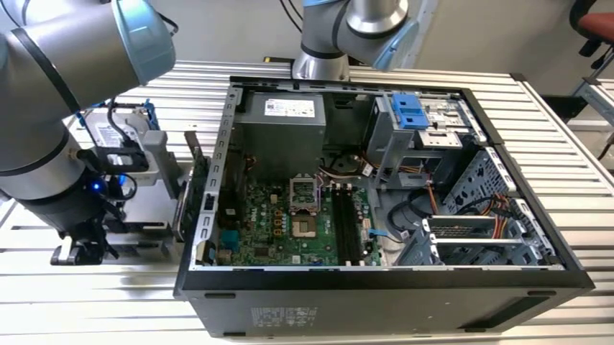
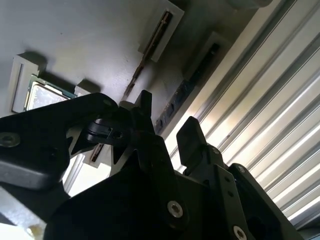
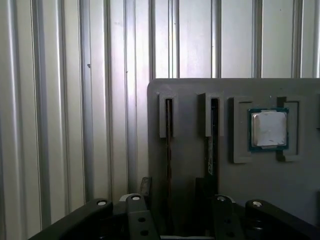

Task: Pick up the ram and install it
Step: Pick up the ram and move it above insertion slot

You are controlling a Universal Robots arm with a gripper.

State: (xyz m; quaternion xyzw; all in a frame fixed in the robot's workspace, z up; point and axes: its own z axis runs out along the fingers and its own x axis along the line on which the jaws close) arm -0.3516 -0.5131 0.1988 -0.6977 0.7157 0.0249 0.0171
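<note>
At the exterior view's left, the arm is bent low over the slatted table (image 1: pixel 115 302). Its gripper (image 1: pixel 82 248) is down beside the open computer case (image 1: pixel 384 284), above a grey holder plate (image 3: pixel 190 90). In both wrist views the black fingers (image 2: pixel 187 132) stand apart with a clear gap between them, and nothing is clamped there.

The ram (image 3: pixel 212 150) stands on edge in one of the plate's two narrow slots, its dark board running toward that gap. I cannot tell whether a pad touches it. The neighbouring slot (image 3: pixel 168 117) holds another thin, brownish piece, also on edge. Further along the plate a processor chip (image 3: pixel 269 129) lies flat in its pocket.

Moving right in the exterior view, the case lies on its side with the green motherboard (image 1: pixel 278 230) exposed. The long black memory slots (image 1: pixel 346 223) beside the processor socket (image 1: pixel 305 208) look bare, as far as I can make out. A drive cage with a blue latch (image 1: pixel 418 111) sits toward the exterior view's right.

I judge the task to be at its start. The gripper is at the pickup place, but the ram sits unlifted in its holder, so the grasp, the carry and the seating are all undone.
</note>
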